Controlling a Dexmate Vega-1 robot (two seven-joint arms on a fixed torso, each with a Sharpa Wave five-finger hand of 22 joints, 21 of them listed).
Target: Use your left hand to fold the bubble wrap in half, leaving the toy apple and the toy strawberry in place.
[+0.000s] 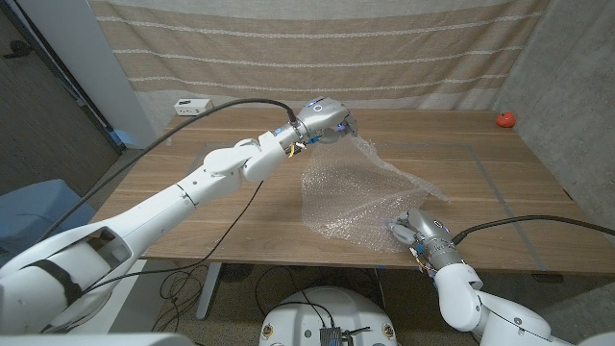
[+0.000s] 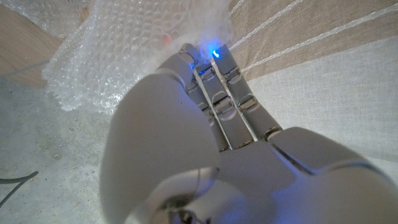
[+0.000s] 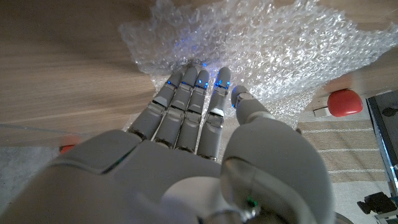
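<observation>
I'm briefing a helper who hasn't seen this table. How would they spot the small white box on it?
Start at the wooden table and look to its far corner on the robot's left, beside the striped curtain. The small white box sits there at the edge, apart from the bubble wrap. It is flat, rectangular and opaque white, unlike the round red toy at the opposite far corner.

Wooden table with pale tape lines on its top, beige curtain with light horizontal stripes hung behind, grey wall panel at the left, grey textured wall at the right, dim even light.
</observation>
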